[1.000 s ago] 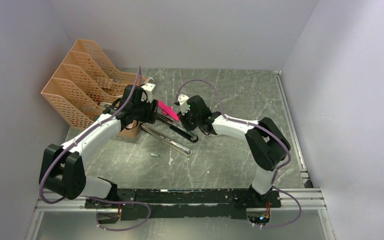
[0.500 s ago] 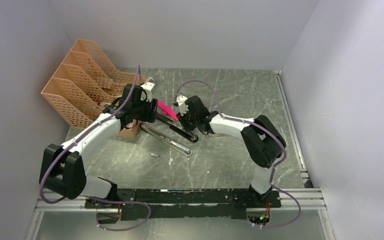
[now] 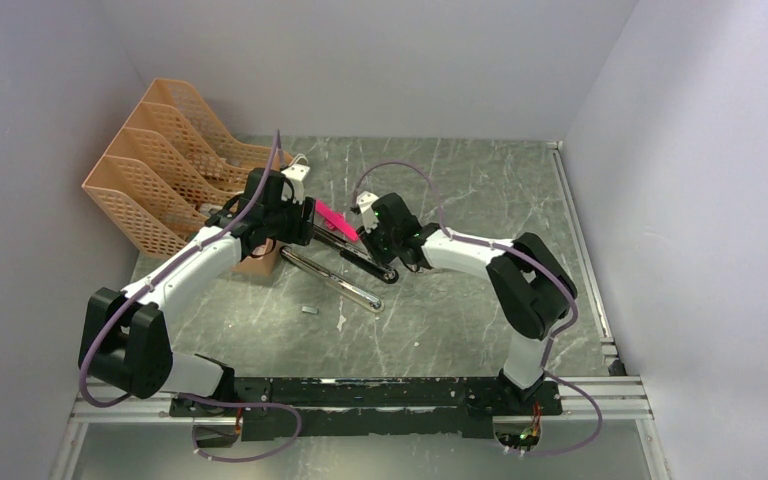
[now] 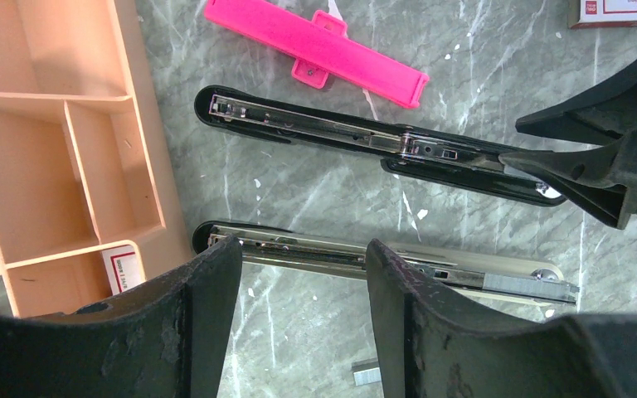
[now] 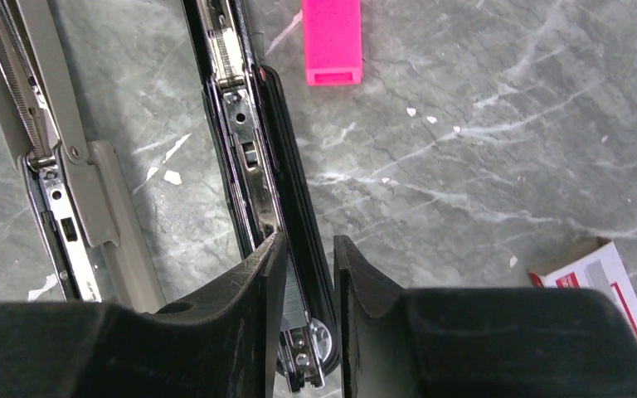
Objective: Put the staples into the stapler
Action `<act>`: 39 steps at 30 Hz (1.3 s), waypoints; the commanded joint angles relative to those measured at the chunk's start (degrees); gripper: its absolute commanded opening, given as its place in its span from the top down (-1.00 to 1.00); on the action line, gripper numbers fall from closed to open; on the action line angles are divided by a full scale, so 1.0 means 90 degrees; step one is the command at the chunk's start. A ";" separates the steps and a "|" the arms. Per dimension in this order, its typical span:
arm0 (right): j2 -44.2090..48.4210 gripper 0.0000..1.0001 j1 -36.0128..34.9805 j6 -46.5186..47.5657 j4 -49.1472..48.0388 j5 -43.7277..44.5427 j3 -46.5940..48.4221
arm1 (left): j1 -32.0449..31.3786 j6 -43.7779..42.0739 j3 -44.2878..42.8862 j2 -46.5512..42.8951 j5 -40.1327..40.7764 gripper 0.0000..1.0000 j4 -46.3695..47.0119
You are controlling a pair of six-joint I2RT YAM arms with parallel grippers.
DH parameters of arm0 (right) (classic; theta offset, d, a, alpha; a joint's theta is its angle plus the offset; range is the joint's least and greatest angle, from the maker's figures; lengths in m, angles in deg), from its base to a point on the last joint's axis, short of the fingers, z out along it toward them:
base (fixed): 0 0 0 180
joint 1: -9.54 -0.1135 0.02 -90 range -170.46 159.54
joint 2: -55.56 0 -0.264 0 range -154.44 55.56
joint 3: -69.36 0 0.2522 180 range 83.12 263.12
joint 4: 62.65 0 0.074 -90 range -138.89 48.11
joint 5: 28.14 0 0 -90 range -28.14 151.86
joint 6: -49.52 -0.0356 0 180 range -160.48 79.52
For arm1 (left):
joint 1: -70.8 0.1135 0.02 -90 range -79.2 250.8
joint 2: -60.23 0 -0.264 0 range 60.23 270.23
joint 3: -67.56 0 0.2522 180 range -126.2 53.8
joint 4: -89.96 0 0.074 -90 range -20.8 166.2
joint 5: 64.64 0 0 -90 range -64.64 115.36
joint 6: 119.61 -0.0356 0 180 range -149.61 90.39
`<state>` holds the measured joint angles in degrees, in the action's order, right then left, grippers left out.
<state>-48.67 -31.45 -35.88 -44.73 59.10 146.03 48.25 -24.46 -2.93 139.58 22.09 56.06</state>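
- Two staplers are lying opened out flat on the table (image 5: 481, 166). The black one and the silver one (image 4: 340, 259) are running side by side, next to the organiser (image 4: 41, 166).
- The right gripper (image 5: 308, 249) is straddling one end of the black stapler, jaws part open. It is not clamped on the stapler.
- The left gripper (image 4: 301, 257) is hovering over the silver stapler with jaws apart, gripping nothing.
- The staples (image 4: 367, 373) are lying as a short loose strip on the table near the silver stapler (the box (image 5: 597, 282) is sitting beyond the black stapler).
- The strip is looking light, thin and liable to snap along its joints. It is probably calling for a gentle pinch across its long sides near the middle, kept level.
- The stapler is looking stiff and heavier, with a hinge likely to swing, so it is needing a steadying hold while the strip goes in.
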 commanded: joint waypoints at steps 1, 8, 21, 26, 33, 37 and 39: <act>0.0281 0.40 0.0040 -0.0069 0.0348 0.0299 -0.0207 | 0.0034 0.0001 -0.0191 -0.0095 -0.0159 -0.23 0.0077; 0.0468 0.45 0.0043 -0.0172 0.0433 0.0389 -0.0332 | 0.0037 -0.0005 -0.0181 -0.0107 -0.0176 -0.23 0.0080; 0.0863 0.46 0.0049 -0.0277 0.0426 0.0573 -0.0524 | 0.0034 -0.0004 -0.0171 -0.0159 -0.0210 -0.23 0.0087; 0.1448 0.35 0.0047 -0.0103 -0.0306 0.0511 -0.0923 | 0.0034 0.0007 -0.0171 -0.0221 -0.0190 -0.23 0.0080; 0.2268 0.28 -0.0460 0.0458 -0.2887 -0.1051 -0.2348 | 0.0035 0.0025 -0.0162 -0.0318 -0.0165 -0.24 0.0077; 0.1879 0.27 -0.1085 0.0848 -0.4036 -0.1647 -0.2762 | 0.0034 0.0024 -0.0137 -0.0382 -0.0137 -0.24 0.0080; 0.1563 0.27 -0.1291 0.0911 -0.4686 -0.1978 -0.2909 | 0.0026 0.0024 -0.0127 -0.0414 -0.0105 -0.25 0.0072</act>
<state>-30.42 -39.65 -31.37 -71.33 49.70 122.34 48.28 -24.44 -2.93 137.77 21.68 56.06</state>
